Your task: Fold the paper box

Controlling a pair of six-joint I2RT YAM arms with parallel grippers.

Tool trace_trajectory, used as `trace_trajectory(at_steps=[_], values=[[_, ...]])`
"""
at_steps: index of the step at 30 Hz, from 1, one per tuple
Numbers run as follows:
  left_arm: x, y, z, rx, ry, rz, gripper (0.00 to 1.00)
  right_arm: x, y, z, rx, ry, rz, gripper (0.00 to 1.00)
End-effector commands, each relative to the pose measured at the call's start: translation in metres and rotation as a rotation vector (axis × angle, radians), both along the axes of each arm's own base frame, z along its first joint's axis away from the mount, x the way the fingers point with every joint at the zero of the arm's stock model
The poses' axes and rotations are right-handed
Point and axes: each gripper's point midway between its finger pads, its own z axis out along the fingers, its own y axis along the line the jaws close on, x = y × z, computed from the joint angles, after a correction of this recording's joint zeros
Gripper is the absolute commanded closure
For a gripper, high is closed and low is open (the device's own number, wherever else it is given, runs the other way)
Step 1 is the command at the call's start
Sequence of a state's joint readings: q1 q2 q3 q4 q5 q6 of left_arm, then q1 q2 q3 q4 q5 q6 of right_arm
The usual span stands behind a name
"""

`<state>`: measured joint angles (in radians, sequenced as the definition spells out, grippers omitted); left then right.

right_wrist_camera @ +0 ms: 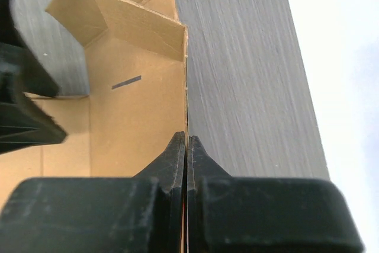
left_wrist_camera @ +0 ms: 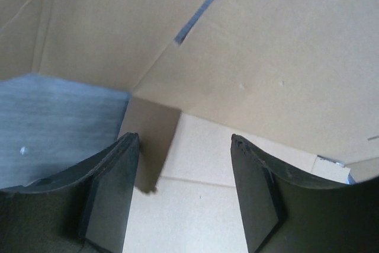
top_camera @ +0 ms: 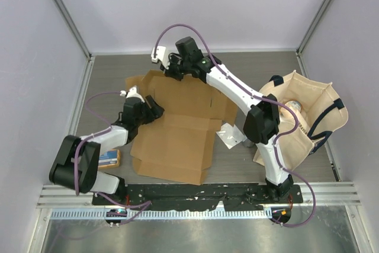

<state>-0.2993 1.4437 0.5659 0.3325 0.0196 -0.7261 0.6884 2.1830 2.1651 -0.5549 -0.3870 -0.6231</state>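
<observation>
Raising the paper box [top_camera: 177,140] wall
My right end effector [right_wrist_camera: 186,144] pinches its upright edge; my left end effector [left_wrist_camera: 183,138] hangs open above the flat part (holding nothing). I'd hinge slowly along the crease.

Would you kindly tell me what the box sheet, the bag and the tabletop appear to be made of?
The paper box looks like brown corrugated cardboard, matte, with die-cut slots and creases. The tote bag seems to be beige woven cloth, perhaps canvas: it slumps in soft folds. The table shows grey streaked grain, probably laminate.
</observation>
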Motion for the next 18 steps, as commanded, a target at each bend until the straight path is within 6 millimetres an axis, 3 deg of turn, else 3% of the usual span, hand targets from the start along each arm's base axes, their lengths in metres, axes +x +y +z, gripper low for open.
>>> trace_trajectory(at_steps=[1,2,4,7,8,9,13,18], values=[[-0.007,0.008,0.043,-0.029,-0.130,0.040,0.30,0.011,-0.010,0.038,-0.070,-0.224,-0.032,0.99],[-0.012,0.012,0.059,-0.037,-0.169,0.046,0.27,0.012,-0.010,0.038,-0.074,-0.229,-0.033,0.99],[-0.022,0.019,0.063,-0.017,-0.159,0.064,0.25,0.013,-0.012,0.039,-0.086,-0.245,-0.031,0.99],[-0.031,0.038,0.097,0.013,-0.200,0.141,0.24,0.010,-0.011,0.040,-0.098,-0.258,-0.015,0.99],[-0.036,0.044,0.100,0.028,-0.187,0.162,0.24,0.009,-0.011,0.040,-0.107,-0.273,-0.005,0.99],[-0.036,0.048,0.117,0.021,-0.228,0.179,0.24,0.009,-0.011,0.039,-0.112,-0.276,-0.004,0.99],[-0.025,0.055,0.159,0.058,-0.264,0.213,0.24,0.010,-0.012,0.036,-0.127,-0.283,0.000,0.99],[0.005,0.047,0.174,0.118,-0.258,0.175,0.25,0.009,-0.013,0.035,-0.130,-0.288,0.003,0.99]])
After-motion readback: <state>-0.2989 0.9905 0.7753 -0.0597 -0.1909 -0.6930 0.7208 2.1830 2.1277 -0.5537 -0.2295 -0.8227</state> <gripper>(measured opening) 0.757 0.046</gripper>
